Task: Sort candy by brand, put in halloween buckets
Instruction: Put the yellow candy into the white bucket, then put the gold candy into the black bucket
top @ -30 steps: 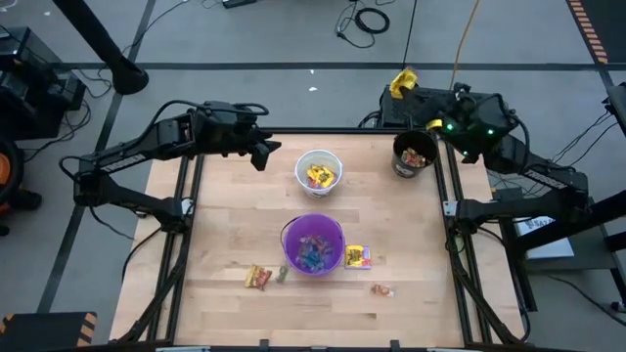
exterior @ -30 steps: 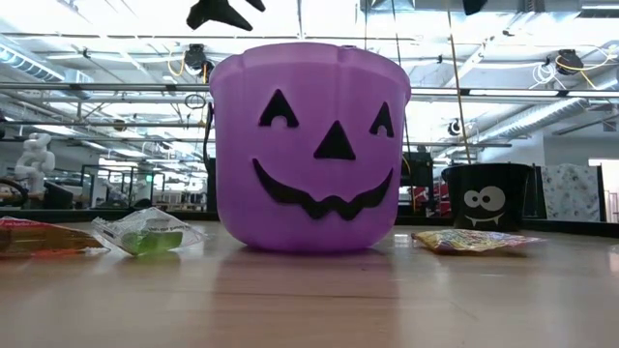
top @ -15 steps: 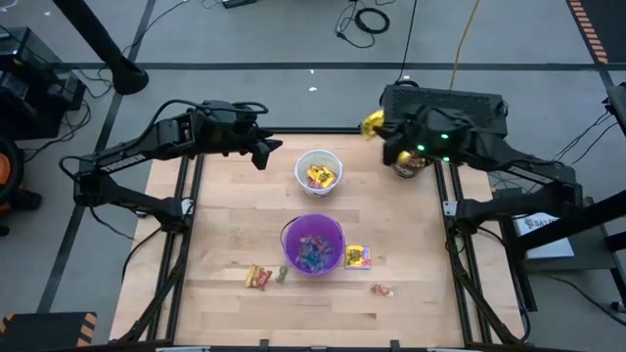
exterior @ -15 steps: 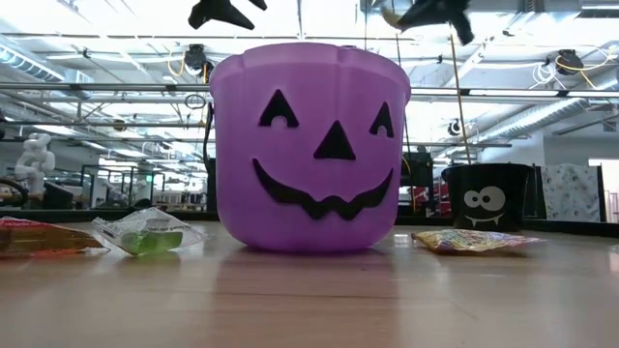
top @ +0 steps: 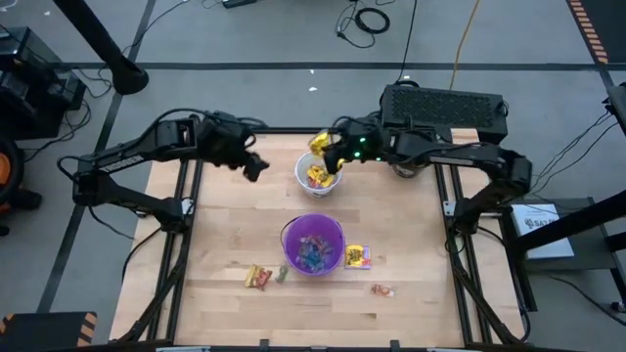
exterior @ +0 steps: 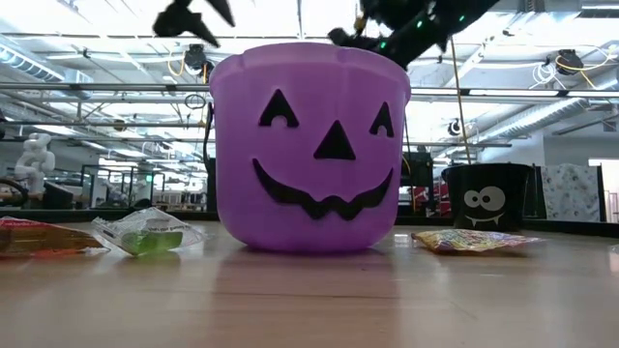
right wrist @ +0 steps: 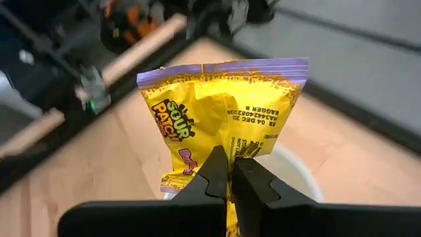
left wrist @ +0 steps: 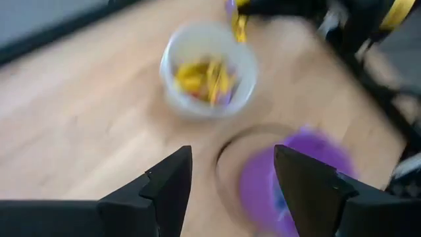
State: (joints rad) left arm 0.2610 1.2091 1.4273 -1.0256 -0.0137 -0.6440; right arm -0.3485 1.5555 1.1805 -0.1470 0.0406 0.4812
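The purple bucket (top: 313,244) has a black jack-o'-lantern face; pink and blue wrappers lie in it. Behind it, the white bucket (top: 319,172) holds yellow candy. The packet (right wrist: 220,125) is yellow with a purple strip and pink letters. The black bucket (exterior: 486,196) has white eyes. The table (top: 225,235) is pale wood.

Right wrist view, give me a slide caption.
Right gripper pinches a yellow Sour Patch packet above the white bucket.

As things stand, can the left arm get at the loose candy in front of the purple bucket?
Probably yes: the left gripper hangs open and empty, and bare table lies between it and the loose candy beside the purple bucket.
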